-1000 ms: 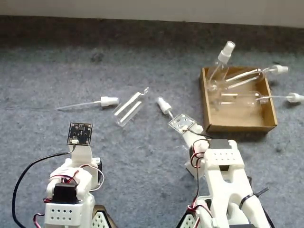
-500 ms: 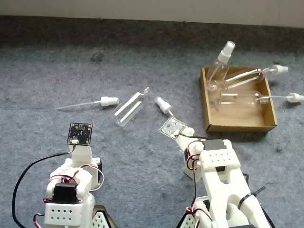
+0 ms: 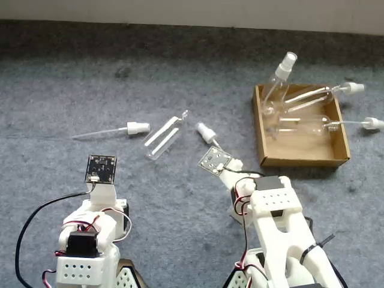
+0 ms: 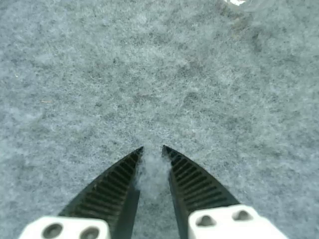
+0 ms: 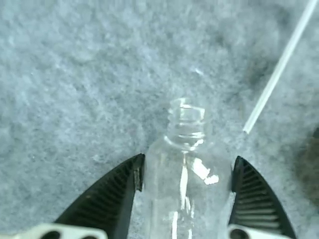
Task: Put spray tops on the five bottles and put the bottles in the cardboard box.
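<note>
Grey carpet [image 3: 180, 78] covers the whole surface on my feed. Across the top of the high view runs a darker band [image 3: 180, 36], with a pale strip [image 3: 180, 9] above it.

I count five bottles. Three are in the cardboard box [image 3: 303, 161] at the upper right. A leaning bottle [image 3: 275, 93] rests at the box's upper-left corner, a diagonal bottle [image 3: 309, 96] lies beside it, and a flat bottle [image 3: 300, 126] lies below them. A bare bottle [image 3: 162, 138] lies on the carpet left of centre. The fifth bottle [image 5: 184, 194], uncapped, sits in my right gripper [image 5: 188, 158], whose jaws clasp it on both sides.

I also count five spray tops:
- The tall top [image 3: 288, 60] is on the leaning bottle.
- The side top [image 3: 353, 87] is on the diagonal bottle.
- The outer top [image 3: 372, 123] lies past the box's right wall, its tube reaching the flat bottle's mouth.
- The long-tubed top [image 3: 138, 127] lies just left of the bare bottle.
- The near top [image 3: 207, 133] lies just above the right arm's wrist camera [image 3: 215, 161].

My left gripper [image 4: 152, 148] hangs over the carpet. Its jaws are drawn almost together, with a thin sliver of carpet between the tips, and they grip nothing.
</note>
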Action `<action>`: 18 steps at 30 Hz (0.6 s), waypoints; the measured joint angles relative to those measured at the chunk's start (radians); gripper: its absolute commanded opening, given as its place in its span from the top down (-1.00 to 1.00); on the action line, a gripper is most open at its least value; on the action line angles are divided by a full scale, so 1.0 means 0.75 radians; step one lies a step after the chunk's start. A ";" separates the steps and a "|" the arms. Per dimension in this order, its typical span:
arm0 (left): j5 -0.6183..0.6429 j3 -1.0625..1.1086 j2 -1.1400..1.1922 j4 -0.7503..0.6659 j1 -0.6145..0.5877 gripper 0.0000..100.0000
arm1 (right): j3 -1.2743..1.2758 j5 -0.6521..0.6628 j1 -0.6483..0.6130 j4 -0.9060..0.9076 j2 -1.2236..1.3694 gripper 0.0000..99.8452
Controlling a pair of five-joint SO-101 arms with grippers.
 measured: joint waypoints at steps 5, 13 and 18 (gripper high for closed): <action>0.000 0.000 0.000 0.000 0.000 0.99 | 0.000 0.000 0.000 -0.004 0.000 0.93; 0.000 0.000 0.000 0.000 0.000 0.99 | 0.000 0.000 0.000 -0.004 -0.008 0.93; 0.000 0.000 0.000 0.000 0.000 0.99 | -0.043 -0.053 0.000 0.063 -0.008 0.93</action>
